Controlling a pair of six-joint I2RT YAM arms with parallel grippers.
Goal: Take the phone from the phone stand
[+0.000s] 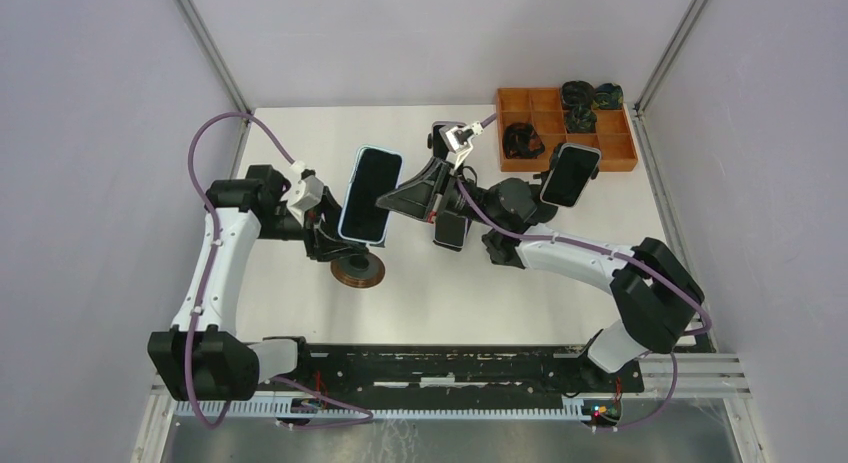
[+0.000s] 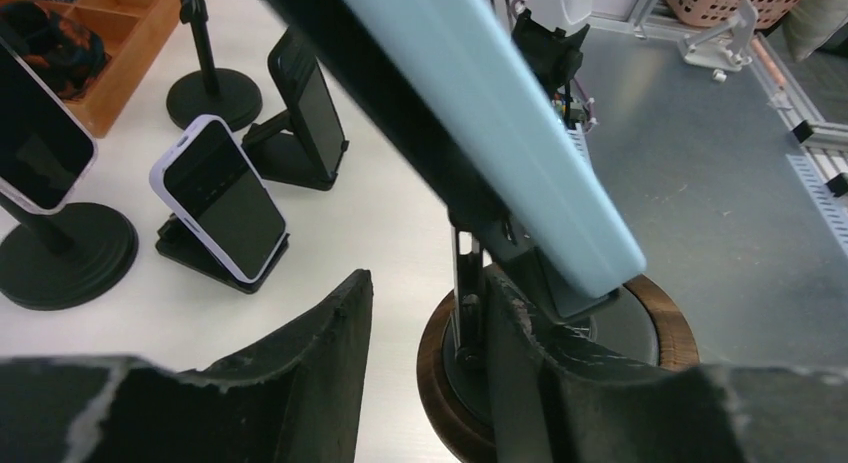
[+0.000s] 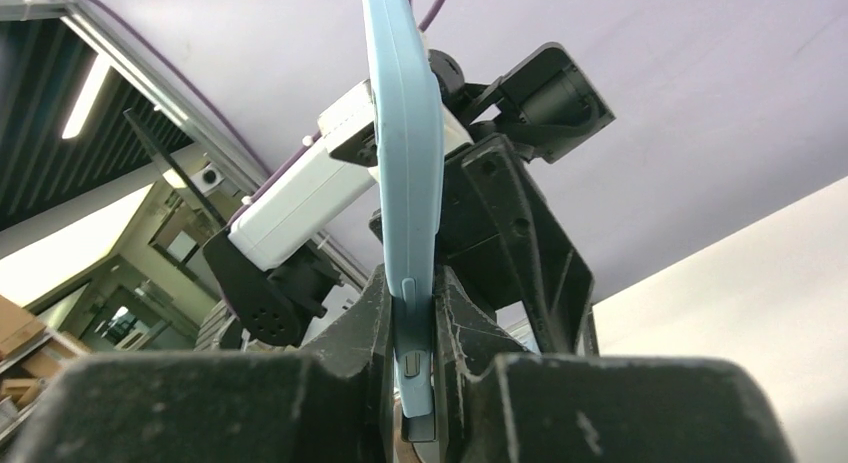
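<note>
Phone [image 1: 370, 193] in a pale blue case, dark screen up, sits tilted on a black phone stand with a round wooden base [image 1: 358, 270], left of the middle of the white worktop [image 1: 450, 308]. The right arm's fingers [image 3: 470, 323] are clenched on one long edge of the phone, the edge facing that arm. In the right wrist view the blue rim [image 3: 405, 183] is pinched between them, one finger on each face.

The left arm's fingers [image 2: 310, 373] stand apart on either side of the stand's thin post, high up, well above the wooden base [image 2: 660, 323]. One is close against the post. Bare worktop shows between the other and the post, so they are released and not grasping it.

Just beyond, a white-cased phone [image 2: 220, 198] leans on a low black stand, and a dark phone [image 2: 310, 108] is propped on another. A third phone [image 1: 570, 175] rides a taller stand near the far right corner, beside a brown wooden divided tray [image 1: 520, 103] holding dark bundles
</note>
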